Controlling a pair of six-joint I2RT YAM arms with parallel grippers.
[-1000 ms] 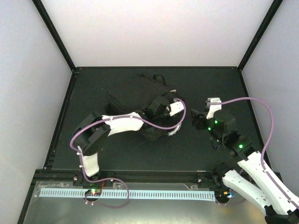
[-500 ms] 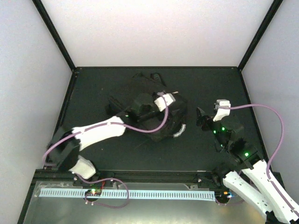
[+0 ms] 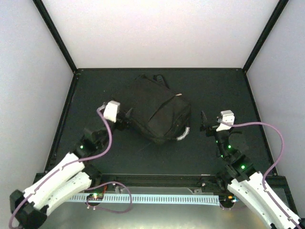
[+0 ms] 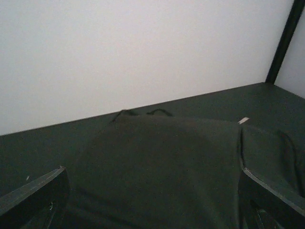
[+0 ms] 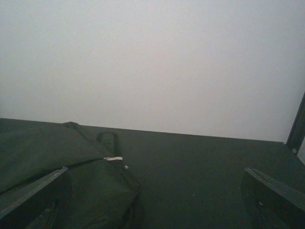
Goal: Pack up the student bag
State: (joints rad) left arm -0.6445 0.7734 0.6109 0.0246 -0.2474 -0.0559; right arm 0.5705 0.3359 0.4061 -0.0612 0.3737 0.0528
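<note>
The student bag (image 3: 159, 112), a large black fabric backpack, lies flat at mid-table with its grey curved handle (image 3: 184, 134) at its near right corner. My left gripper (image 3: 125, 118) sits at the bag's left edge, open and holding nothing. In the left wrist view the bag (image 4: 157, 162) fills the space ahead between the spread fingers (image 4: 35, 193). My right gripper (image 3: 205, 125) hovers just right of the bag, apart from it, open and holding nothing. In the right wrist view the bag (image 5: 76, 186) lies to the left, with a white tag (image 5: 113, 158) on it.
The dark table mat (image 3: 209, 90) is bounded by white walls and black corner posts (image 3: 261, 40). A white perforated strip (image 3: 157, 198) runs along the near edge between the arm bases. A strap loop (image 3: 159, 78) sticks out behind the bag.
My left arm has drawn back from on top of the bag to its left edge, and its jaws have opened. My right gripper has opened wider and shifted slightly nearer.
</note>
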